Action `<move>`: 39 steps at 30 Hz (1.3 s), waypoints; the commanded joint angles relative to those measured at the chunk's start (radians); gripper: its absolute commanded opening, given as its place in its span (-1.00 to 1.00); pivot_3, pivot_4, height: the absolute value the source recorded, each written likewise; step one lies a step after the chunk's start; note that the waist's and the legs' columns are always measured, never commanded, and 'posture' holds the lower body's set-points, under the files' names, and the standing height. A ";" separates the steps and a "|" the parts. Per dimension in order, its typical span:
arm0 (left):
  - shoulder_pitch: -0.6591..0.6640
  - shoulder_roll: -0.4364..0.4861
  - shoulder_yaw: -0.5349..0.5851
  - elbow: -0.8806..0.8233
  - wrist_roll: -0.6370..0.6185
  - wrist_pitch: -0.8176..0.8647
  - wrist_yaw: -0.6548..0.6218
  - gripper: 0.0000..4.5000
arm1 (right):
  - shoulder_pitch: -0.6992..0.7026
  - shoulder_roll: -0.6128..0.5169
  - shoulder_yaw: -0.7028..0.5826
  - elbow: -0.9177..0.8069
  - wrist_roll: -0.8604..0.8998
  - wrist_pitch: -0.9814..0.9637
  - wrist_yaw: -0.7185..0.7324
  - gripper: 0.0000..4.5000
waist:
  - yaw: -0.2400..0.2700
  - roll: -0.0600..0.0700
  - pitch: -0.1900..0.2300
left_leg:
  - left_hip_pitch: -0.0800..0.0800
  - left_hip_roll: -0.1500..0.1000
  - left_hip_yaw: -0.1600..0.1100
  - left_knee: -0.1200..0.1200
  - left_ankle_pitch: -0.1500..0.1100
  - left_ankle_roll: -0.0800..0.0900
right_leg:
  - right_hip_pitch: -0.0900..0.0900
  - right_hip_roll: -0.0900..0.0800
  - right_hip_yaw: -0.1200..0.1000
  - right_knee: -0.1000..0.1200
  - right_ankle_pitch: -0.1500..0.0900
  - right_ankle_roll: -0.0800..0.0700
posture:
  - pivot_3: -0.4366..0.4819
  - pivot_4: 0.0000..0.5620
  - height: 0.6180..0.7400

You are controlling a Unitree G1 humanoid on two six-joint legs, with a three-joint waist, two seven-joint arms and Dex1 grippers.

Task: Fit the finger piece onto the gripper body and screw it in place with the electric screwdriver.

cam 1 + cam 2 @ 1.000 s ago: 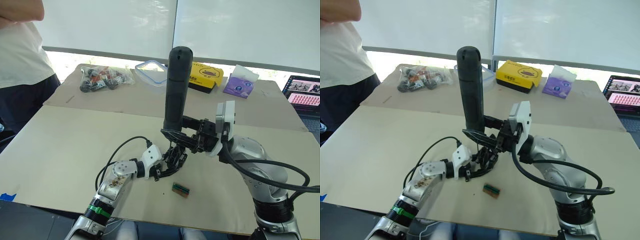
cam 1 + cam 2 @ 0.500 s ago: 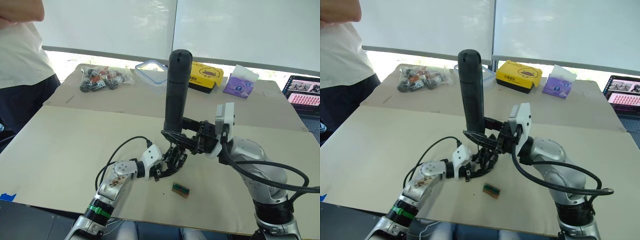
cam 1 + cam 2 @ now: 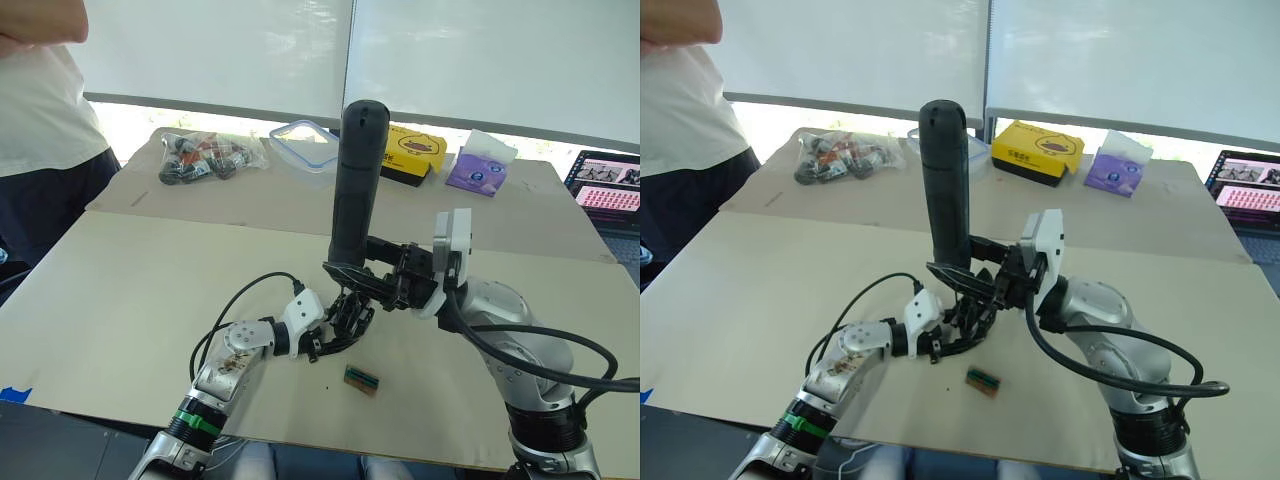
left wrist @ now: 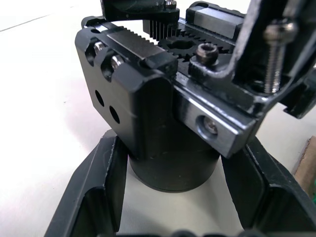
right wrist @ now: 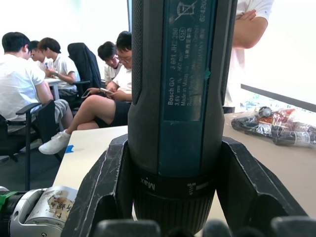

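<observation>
My right gripper is shut on the lower end of the electric screwdriver, a long black cylinder held upright with its tip pointing down. In the right wrist view the fingers clamp the screwdriver from both sides. Directly under the tip sits the gripper body, a chunky black block on the table. My left gripper is shut on its round base, as the left wrist view shows with the gripper body between the fingers. I cannot tell the finger piece apart from the body.
A small green-and-brown block lies just in front of the gripper body. At the table's far side are a bag of parts, a clear container, a yellow box, a purple pack and a laptop. A person stands at the left.
The screwdriver has sunk slightly and shifted a little to the right in my right gripper. The left gripper and gripper body have stayed put.
</observation>
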 commanded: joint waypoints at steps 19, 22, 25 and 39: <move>0.024 0.000 -0.054 0.021 0.008 0.034 -0.026 0.02 | -0.027 -0.010 -0.024 -0.035 0.001 -0.051 0.023 -0.14 | 0.000 0.000 0.000 | 0.000 0.000 0.000 0.000 0.000 0.000 | 0.000 0.000 0.000 0.000 0.000 0.000 | -0.05 -0.47 1.00; 0.025 0.000 -0.055 0.021 0.007 0.035 -0.026 0.02 | -0.030 -0.013 -0.024 -0.034 0.000 -0.048 0.022 -0.14 | 0.000 0.000 0.000 | 0.000 0.000 0.000 0.000 0.000 0.000 | 0.000 0.000 0.000 0.000 0.000 0.000 | -0.05 -0.47 1.00; 0.025 0.000 -0.054 0.021 0.007 0.035 -0.027 0.02 | -0.034 -0.016 -0.020 -0.035 0.000 -0.045 0.023 -0.14 | 0.000 0.000 0.000 | 0.000 0.000 0.000 0.000 0.000 0.000 | 0.000 0.000 0.000 0.000 0.000 0.000 | -0.05 -0.47 1.00; 0.023 -0.001 -0.055 0.024 0.005 0.036 -0.029 0.02 | -0.039 -0.015 -0.016 -0.036 -0.012 -0.049 0.027 -0.14 | 0.001 0.000 0.000 | 0.000 0.000 0.000 0.000 0.000 -0.001 | 0.000 0.000 0.000 0.000 0.000 0.000 | -0.05 -0.47 1.00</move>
